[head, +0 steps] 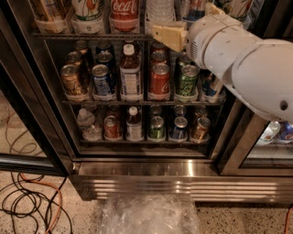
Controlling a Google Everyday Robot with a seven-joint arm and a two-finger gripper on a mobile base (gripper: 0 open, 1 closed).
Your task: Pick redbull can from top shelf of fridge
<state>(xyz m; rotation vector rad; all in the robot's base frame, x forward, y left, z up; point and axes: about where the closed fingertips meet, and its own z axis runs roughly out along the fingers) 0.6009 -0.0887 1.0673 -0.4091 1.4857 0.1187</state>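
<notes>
Camera view looked into the fridge (pixel 151 180), and the pick was not yet made. The top shelf (pixel 91 35) ran near the upper edge, with a red-labelled Coca-Cola bottle (pixel 124 11) standing at its front. Right of the Coca-Cola bottle stood a clear water bottle (pixel 160 11). Right of that was a slim blue-and-silver can with a red mark, taken to be the redbull can (pixel 196 9). It was cut off by the upper edge and sat in its lane.

The hand (pixel 170 36) hovered right of and just below the Coca-Cola bottle, level with the shelf's front rail and before the water bottle's foot. It was wide open, and it held nothing that showed. The white arm (pixel 238 59) reached in from farther right of the Coca-Cola bottle.

By this showing only the approach was in hand. Lining up with the can, closing on it and drawing it out were all left to do.
</notes>
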